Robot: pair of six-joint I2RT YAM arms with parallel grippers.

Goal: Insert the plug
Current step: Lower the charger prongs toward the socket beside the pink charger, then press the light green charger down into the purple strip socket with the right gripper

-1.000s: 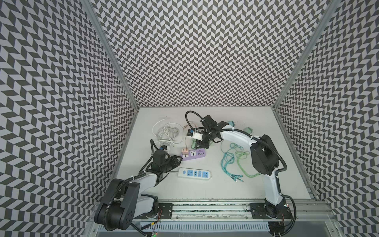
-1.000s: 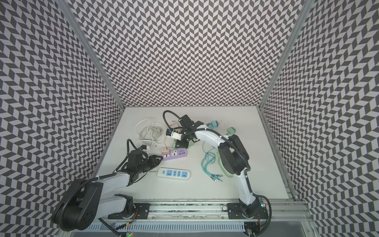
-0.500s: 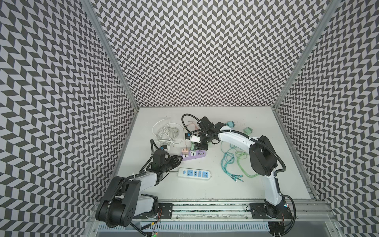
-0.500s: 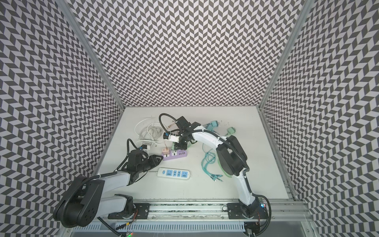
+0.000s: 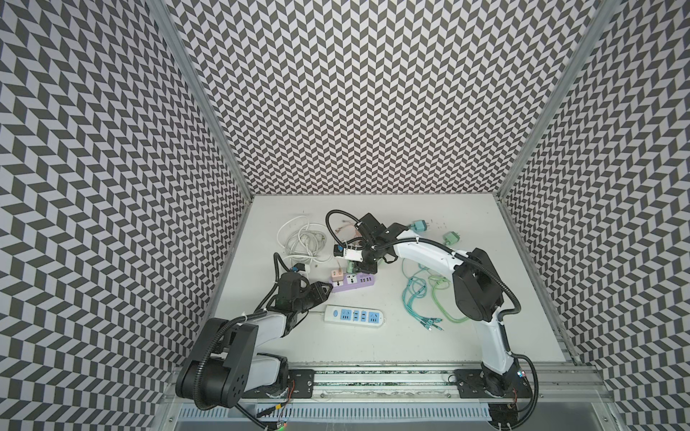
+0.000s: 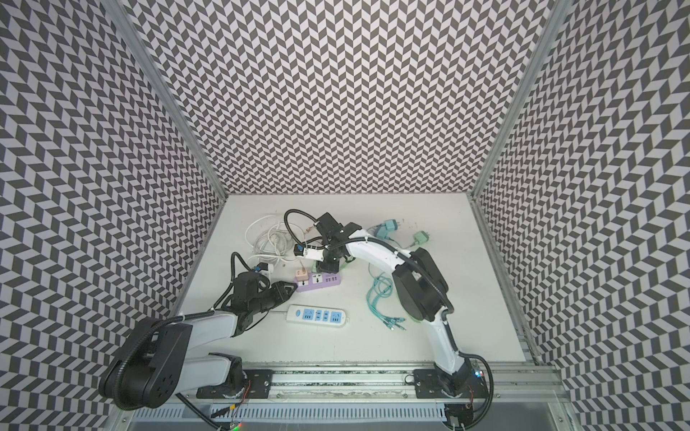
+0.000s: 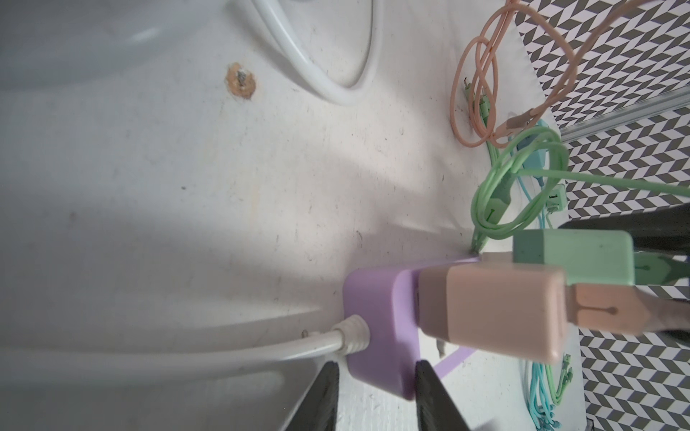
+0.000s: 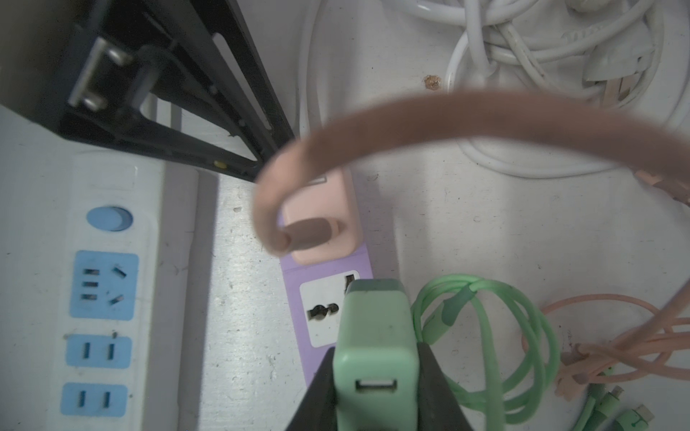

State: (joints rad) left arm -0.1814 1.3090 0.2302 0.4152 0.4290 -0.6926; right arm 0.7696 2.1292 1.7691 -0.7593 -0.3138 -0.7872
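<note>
There are two strips: purple strip (image 5: 353,281), white strip (image 5: 354,316). Four plugs show (pink plug (image 5: 336,275), teal plug (image 5: 420,225), green plug (image 8: 375,336), far green plug (image 5: 451,237)).

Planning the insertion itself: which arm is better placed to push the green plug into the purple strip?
Right. The right hand is shut on the green plug at the free socket of the purple strip, beside the pink charger. The left hand straddles the strip's cord end, better suited to bracing.

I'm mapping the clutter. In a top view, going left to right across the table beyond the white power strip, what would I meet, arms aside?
The white cable coil → purple power strip → teal charger → loose green charger.
</note>
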